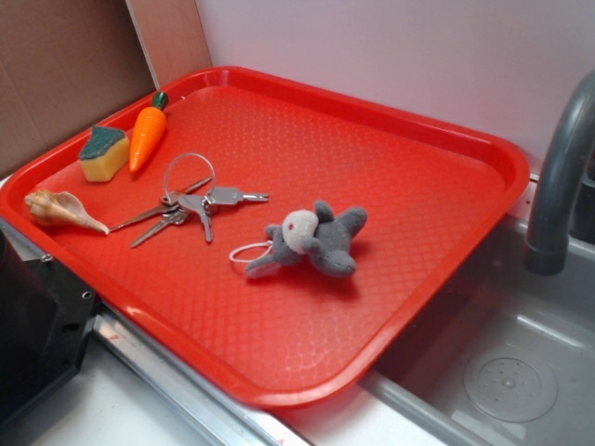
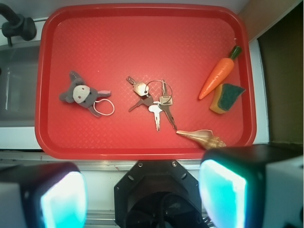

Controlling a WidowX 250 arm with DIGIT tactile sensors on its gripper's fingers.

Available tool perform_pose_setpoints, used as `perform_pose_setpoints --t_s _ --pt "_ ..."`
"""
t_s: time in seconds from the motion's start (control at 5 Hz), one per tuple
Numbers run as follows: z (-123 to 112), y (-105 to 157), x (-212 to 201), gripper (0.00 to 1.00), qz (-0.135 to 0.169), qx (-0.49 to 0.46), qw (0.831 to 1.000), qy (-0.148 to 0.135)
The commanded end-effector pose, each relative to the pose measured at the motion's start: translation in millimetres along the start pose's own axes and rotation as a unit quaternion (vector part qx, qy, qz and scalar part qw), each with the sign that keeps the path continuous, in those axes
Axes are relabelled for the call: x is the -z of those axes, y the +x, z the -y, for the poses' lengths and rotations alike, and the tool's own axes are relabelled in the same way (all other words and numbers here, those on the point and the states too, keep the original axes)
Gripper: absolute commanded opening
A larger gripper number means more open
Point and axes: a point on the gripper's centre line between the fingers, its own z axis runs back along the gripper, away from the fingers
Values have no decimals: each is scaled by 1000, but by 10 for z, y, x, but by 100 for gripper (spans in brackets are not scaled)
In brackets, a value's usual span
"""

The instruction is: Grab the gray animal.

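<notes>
The gray animal (image 1: 316, 240) is a small gray plush with a whitish face and a reddish eye. It lies on its side on the red tray (image 1: 390, 130), right of the middle, with its white loop cord (image 1: 246, 253) to its left. In the wrist view it (image 2: 81, 93) lies at the tray's (image 2: 142, 38) left side. My gripper (image 2: 142, 194) hangs high over the tray's near edge, well away from the plush. Its two cyan pads (image 2: 223, 194) stand wide apart with nothing between them. The gripper does not show in the exterior view.
On the tray lie metal keys on a ring (image 2: 154, 99), a toy carrot (image 2: 217, 76), a yellow-green sponge (image 2: 225, 97) and a seashell (image 2: 202, 137). A gray faucet (image 1: 558, 177) and sink (image 1: 521, 372) are beside the tray. The black robot base (image 2: 156, 190) sits at the tray's near edge.
</notes>
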Motion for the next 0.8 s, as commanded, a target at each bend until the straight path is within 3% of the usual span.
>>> perform_pose_setpoints --t_s 0.0,0.4,0.6 --pt "0 0 0 100 0 0 1000 0" --pt "612 351 693 100 42 158 986 3" --pt "756 396 1002 100 43 206 977 18"
